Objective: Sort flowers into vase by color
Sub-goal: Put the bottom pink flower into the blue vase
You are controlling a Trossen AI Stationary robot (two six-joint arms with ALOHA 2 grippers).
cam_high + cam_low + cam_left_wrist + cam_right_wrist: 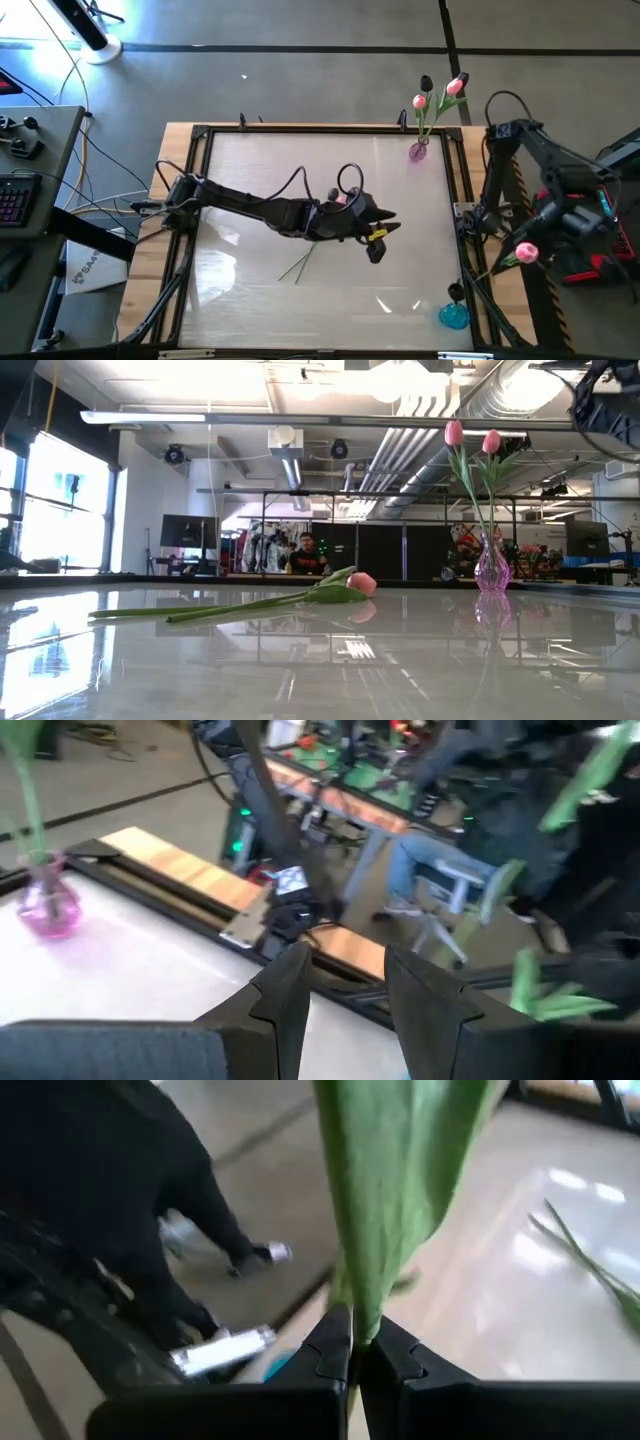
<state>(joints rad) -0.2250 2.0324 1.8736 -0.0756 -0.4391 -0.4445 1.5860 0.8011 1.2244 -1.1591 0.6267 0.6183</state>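
A pink tulip (350, 582) lies on its side mid-table, its long green stem (300, 265) pointing to the near left. My left gripper (345, 995) hovers open above this tulip's head (341, 198), touching nothing. A pink glass vase (418, 150) at the far right corner holds two pink tulips (470, 435). A blue vase (453, 317) stands at the near right corner. My right gripper (355, 1342) is beyond the table's right edge, shut on another pink tulip (525, 252). My right gripper pinches the tulip's green leaf and stem (365, 1295) between its two shut fingers. The tulip is lifted clear, its pink head (525, 252) by the arm and its stem end (483, 273) pointing toward the table's right edge above the blue vase.
A black frame (200, 135) borders the glossy white table top. Cables (345, 180) loop over my left arm. In the low view a person (308, 555) sits in the room far behind the table. Open surface lies between the lying tulip and both vases.
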